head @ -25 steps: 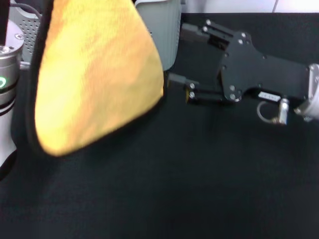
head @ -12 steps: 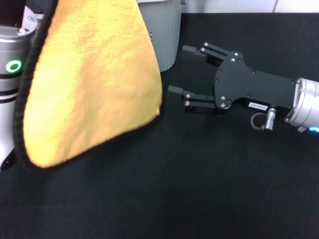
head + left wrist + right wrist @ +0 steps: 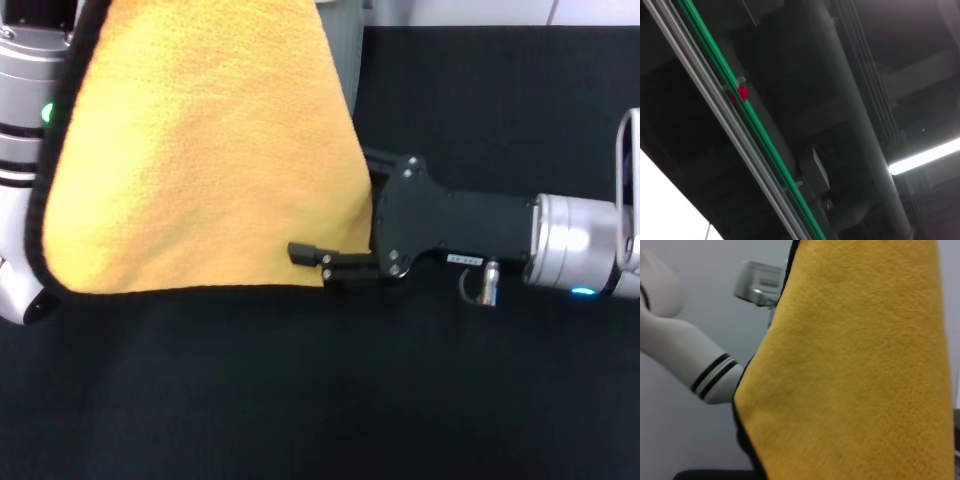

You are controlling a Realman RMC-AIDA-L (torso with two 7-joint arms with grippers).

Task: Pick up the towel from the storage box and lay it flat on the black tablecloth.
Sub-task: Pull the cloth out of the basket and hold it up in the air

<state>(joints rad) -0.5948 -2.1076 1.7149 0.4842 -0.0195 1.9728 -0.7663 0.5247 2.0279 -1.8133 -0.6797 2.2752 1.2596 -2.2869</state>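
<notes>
The black tablecloth (image 3: 420, 390) is covering the counter from the near edge to the far side, where a pale wall is showing along the top right. The towel (image 3: 200, 150) is hanging in the air on the left, yellow-orange face toward the head camera, its thin black border running down the left side and along the bottom edge, which is hovering above the cloth. Its top is running out of the picture, so what is holding it up there is not showing. The left arm's silver body is standing just left of the towel, and its claw is out of sight (its wrist camera is looking only at ceiling pipes and a green rail). The right claw (image 3: 335, 250) is reaching in from the right at the towel's lower right corner, its near finger lying just below the edge; the fingers are apart, not pinched on the fabric. A sliver of the storage box (image 3: 345, 50) is peeking out behind the towel, at the far side.
</notes>
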